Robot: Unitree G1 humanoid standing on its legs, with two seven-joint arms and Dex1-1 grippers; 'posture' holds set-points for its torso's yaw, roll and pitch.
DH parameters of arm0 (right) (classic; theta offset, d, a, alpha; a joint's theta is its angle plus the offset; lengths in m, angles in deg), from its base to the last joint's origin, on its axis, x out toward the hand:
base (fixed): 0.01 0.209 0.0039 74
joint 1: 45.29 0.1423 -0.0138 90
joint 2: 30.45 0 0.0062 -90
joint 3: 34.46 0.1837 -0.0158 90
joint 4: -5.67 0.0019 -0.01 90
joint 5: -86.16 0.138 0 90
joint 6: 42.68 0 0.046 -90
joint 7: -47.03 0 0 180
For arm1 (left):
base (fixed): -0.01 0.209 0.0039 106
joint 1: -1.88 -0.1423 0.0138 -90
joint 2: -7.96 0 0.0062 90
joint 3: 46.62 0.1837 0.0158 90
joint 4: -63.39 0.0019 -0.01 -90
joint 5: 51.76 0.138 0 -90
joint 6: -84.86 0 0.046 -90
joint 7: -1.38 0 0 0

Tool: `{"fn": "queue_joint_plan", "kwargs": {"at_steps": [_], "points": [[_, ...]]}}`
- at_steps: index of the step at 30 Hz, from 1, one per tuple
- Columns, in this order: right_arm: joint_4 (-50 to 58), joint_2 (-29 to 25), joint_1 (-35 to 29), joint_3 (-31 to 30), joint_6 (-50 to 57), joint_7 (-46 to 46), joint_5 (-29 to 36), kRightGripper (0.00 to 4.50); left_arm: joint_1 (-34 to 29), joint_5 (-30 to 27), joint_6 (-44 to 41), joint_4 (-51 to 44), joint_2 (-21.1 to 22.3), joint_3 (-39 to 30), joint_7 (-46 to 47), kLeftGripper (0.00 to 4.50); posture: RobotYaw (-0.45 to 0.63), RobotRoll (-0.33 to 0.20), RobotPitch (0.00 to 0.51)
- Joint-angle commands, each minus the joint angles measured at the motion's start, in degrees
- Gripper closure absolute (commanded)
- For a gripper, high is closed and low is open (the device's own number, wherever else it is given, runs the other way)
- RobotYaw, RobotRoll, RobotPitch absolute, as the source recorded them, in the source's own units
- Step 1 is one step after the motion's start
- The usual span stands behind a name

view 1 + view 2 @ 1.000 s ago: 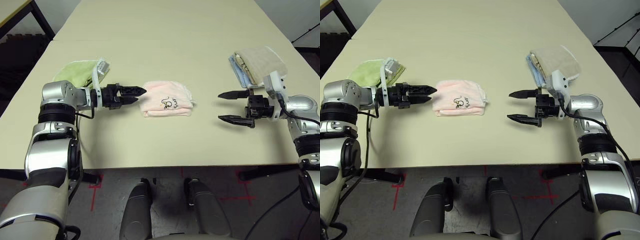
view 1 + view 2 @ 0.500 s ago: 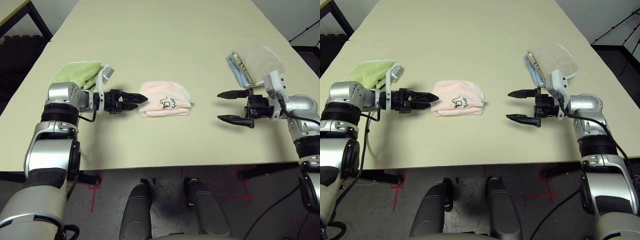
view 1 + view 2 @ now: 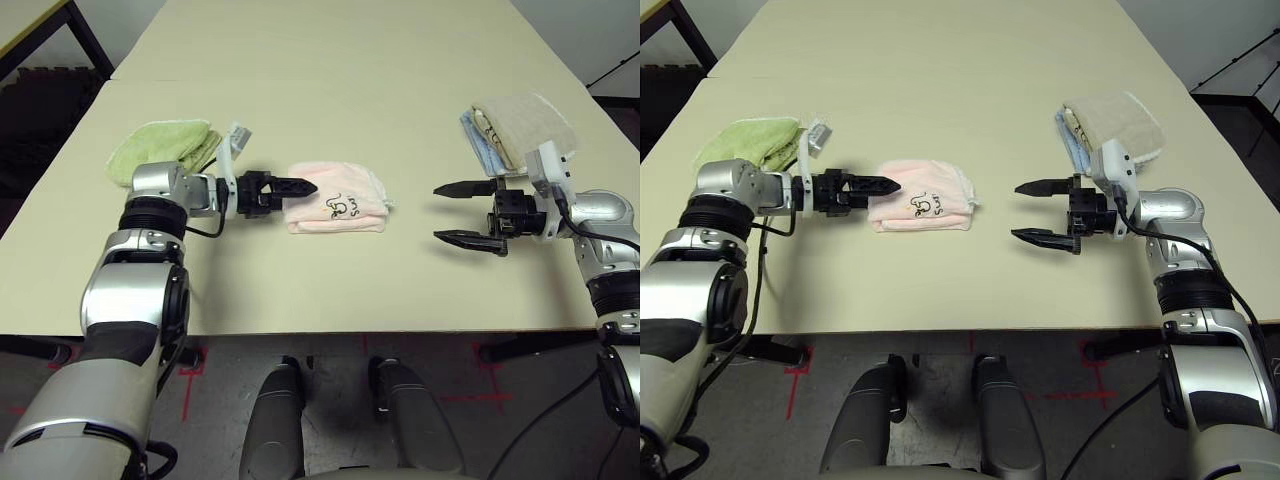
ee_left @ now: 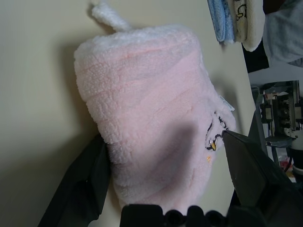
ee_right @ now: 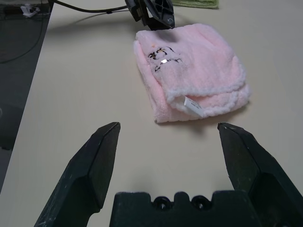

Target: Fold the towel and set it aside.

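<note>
Right gripper (image 3: 462, 214): hanging still, jaws spread, empty, well apart from the towel.
Left gripper (image 3: 295, 188): it's slid in over the last second, jaws wide on either side of the towel's near end, not clenched yet.
Towel (image 3: 338, 198): pink, already folded, mid-bench (image 3: 330, 70).
Meaning: folding looks finished; next comes pickup and setting aside.
Beyond: green towel (image 3: 163, 147) left, beige-and-blue stack (image 3: 515, 125) right.

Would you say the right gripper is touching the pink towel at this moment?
Apart. In the left eye view, bare tabletop lies between the open right gripper and the pink towel.
</note>
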Motion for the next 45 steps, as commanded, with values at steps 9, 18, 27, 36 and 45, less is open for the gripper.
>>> {"fn": "queue_joint_plan", "kwargs": {"at_steps": [9, 18, 27, 36, 45], "points": [[0.39, -0.25, -0.76, -0.36, -0.46, 0.46, 0.10, 0.01, -0.36, 2.11, -1.48, 1.75, -1.67, 1.80, -0.95, 0.17, -0.03, 0.000, 0.197], [-0.17, -0.57, -0.39, -0.26, -0.85, 0.78, -0.15, 0.00, -0.53, 1.49, -4.11, 0.49, -2.08, 2.97, -4.26, 3.28, -0.03, 0.000, 0.193], [-1.03, -0.74, -0.15, -0.24, -1.59, 1.08, -0.54, 0.00, 0.23, 0.56, -4.38, 1.48, -2.77, 0.14, -2.81, 4.45, -0.03, 0.000, 0.185], [-2.22, 0.44, 1.08, 0.67, -1.31, 3.62, 0.11, 0.00, 0.94, -4.11, -4.04, -0.03, -1.81, -11.03, 3.93, 4.45, -0.02, 0.000, 0.183], [-0.47, 4.24, 2.14, 1.11, 2.36, 7.92, 2.64, 0.00, -2.90, -11.84, -9.46, -14.12, -0.16, -21.15, 11.20, 4.45, 0.01, 0.000, 0.187]]}}
